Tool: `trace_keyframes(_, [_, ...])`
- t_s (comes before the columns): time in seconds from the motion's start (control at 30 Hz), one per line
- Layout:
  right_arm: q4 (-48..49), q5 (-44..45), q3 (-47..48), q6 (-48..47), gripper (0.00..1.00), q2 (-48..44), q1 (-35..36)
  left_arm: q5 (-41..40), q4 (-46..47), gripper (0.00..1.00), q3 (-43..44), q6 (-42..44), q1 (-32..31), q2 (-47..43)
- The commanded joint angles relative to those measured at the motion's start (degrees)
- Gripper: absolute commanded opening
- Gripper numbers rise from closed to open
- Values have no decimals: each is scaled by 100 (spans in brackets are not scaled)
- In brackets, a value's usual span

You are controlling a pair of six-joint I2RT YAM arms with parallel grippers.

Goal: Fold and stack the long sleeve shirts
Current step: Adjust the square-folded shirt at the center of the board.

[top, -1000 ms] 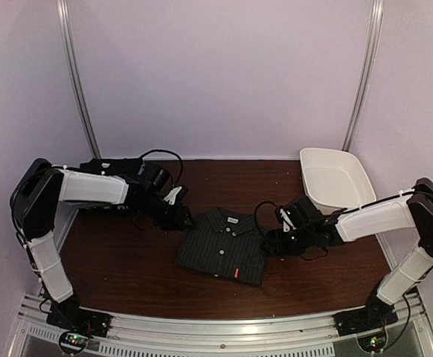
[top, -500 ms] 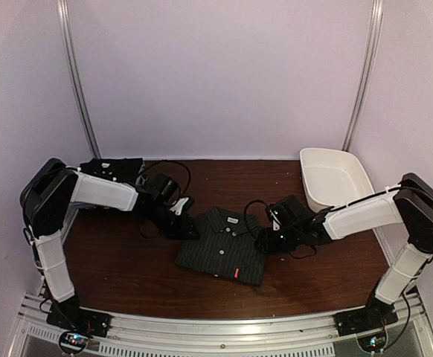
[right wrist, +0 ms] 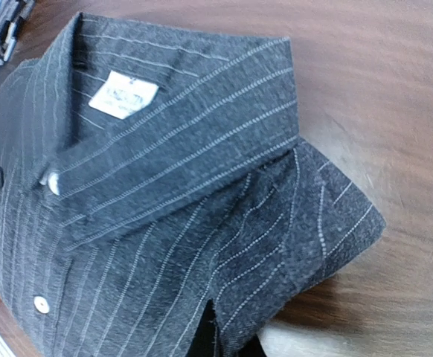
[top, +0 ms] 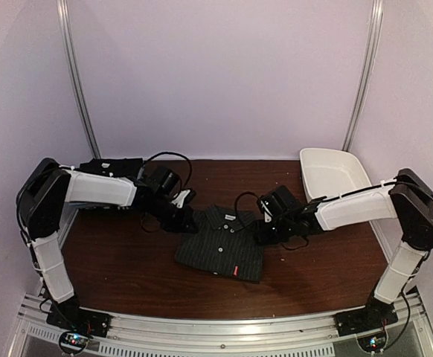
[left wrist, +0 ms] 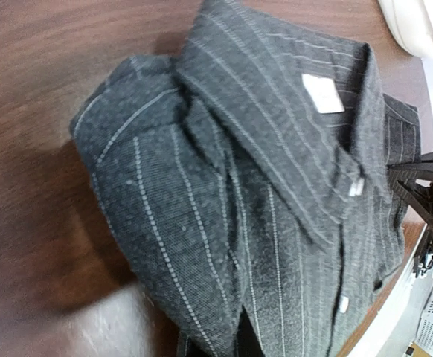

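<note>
If you start at the near edge, you see the two arm bases bolted to a metal rail, one at each side. Past them is the brown surface, and the striped shirt lies folded flat in the middle of it. It is dark with thin pale lines, and its near edge has a small red tag. The collar end points away from you, with a white label inside the collar and small white buttons down the front. Both arms reach in low to that far end. Your left claw is at the shirt's left shoulder corner and is closed on the cloth there. Your right claw is at the right shoulder corner and is closed on the cloth too. From each wrist camera the shoulder corner bunches up right at the bottom of the view, and the fingers are partly hidden by the cloth. Farther back on the right, a white tub sits on the surface, well apart from the shirt. Behind everything is a pale wall.
</note>
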Motion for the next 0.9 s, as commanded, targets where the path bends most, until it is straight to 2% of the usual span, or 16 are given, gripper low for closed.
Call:
trace_keyframes(0.0, [-364, 65, 555, -315, 0, -118, 124, -204, -381, 0, 268, 43, -120, -758])
trace_keyframes(0.2, [-626, -44, 828, -614, 0, -83, 127, -362, -544, 2, 46, -195, -284, -1043])
trace_keyframes(0.27, [-657, -47, 813, -742, 0, -3, 55, -409, -511, 12, -2, -277, -302, -935])
trace_keyframes(0.37, [-612, -60, 658, -941, 0, 110, -243, -601, -490, 34, 83, -308, -302, -748])
trace_keyframes(0.43, [-545, -124, 505, -1070, 0, 213, -583, -838, -554, 40, 207, -246, -243, -590])
trace_keyframes(0.57, [-674, -62, 431, -1295, 23, 177, -939, -906, -547, 41, 298, -171, -71, -439])
trace_keyframes(0.7, [-971, 206, 520, -1347, 40, -108, -955, -1022, -633, 39, 441, -102, -43, -427])
trace_keyframes(0.77, [-1122, 324, 561, -1330, 44, -286, -956, -1097, -695, 38, 522, -73, -31, -444])
trace_keyframes(0.87, [-1197, 349, 565, -1230, 45, -639, -915, -866, -550, 33, 545, -36, -30, -493])
